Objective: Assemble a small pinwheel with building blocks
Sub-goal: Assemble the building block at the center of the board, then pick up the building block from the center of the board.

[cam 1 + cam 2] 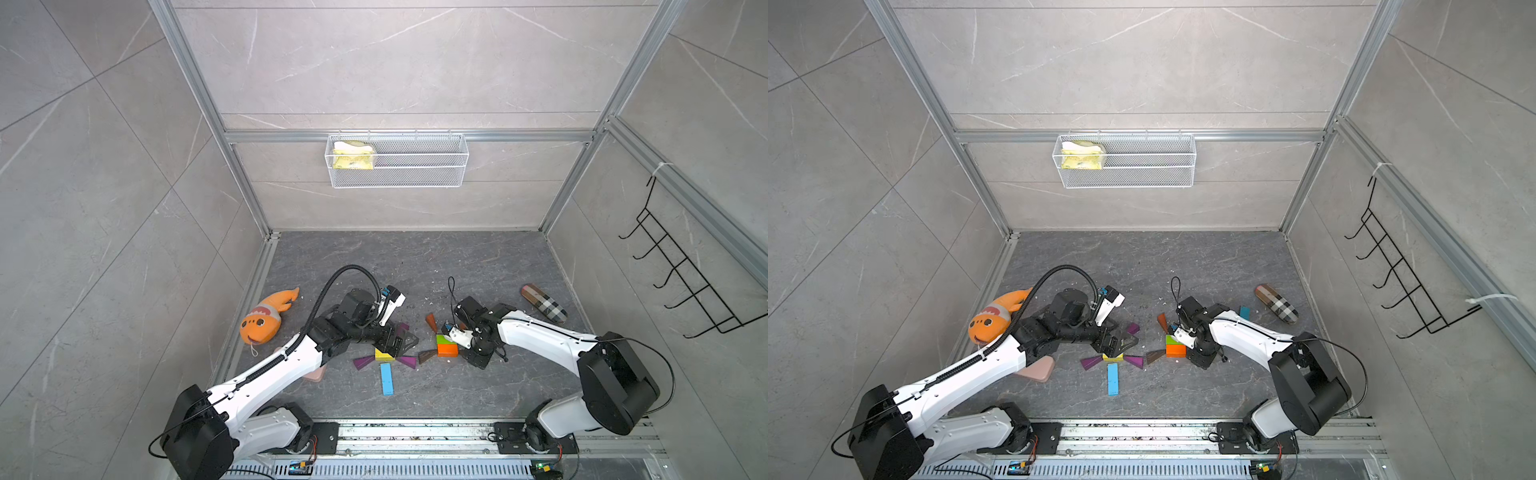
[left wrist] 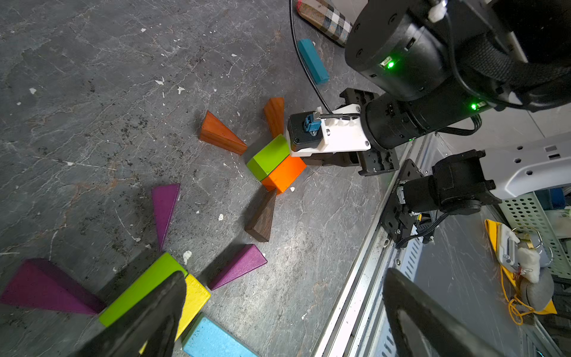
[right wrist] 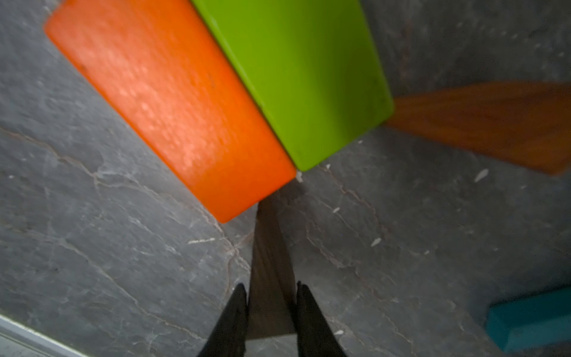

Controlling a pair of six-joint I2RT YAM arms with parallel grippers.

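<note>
**A:** What are they working on?

**B:** A dark grey, veined stone bench [image 1: 457,257], flecked with pale chips. It is boxed in by grey tiled walls on an aluminium frame. A wire basket [image 1: 415,166] hangs on the back wall and a black hook rack [image 1: 681,282] on the side wall. An orange plush fish [image 1: 262,322] lies on the left side of the bench and a plaid pouch [image 1: 544,303] on the right.

**A:** And the blocks?

**B:** There are two clusters toward the front. By the left arm sits a green-and-yellow brick pair [image 2: 142,290]. Three purple wedges [image 2: 241,265] fan round it, each thin tip aimed inward at the bricks. A light blue bar [image 1: 387,379] lies flat, its long axis running from the yellow brick toward the front rail.

**A:** The other cluster?

**B:** A green-and-orange brick pair [image 2: 278,163], the two bricks side by side and touching. Two orange wedges [image 2: 219,136] aim their tips at the green half. One touches its corner and the other lies just beside it. A free brown wedge [image 2: 262,216] points its tip at the orange half. A teal bar [image 2: 313,61] lies apart, near the pouch.

**A:** The hands?

**B:** The left hand [image 2: 284,278] is spread wide, holding nothing, above the green-and-yellow pair. The right hand [image 3: 271,286] has its fingers [image 3: 234,315] opening around the wide end of another brown wedge [image 3: 268,262]. That wedge lies flat on the bench, its thin tip at the orange brick's end.
</note>
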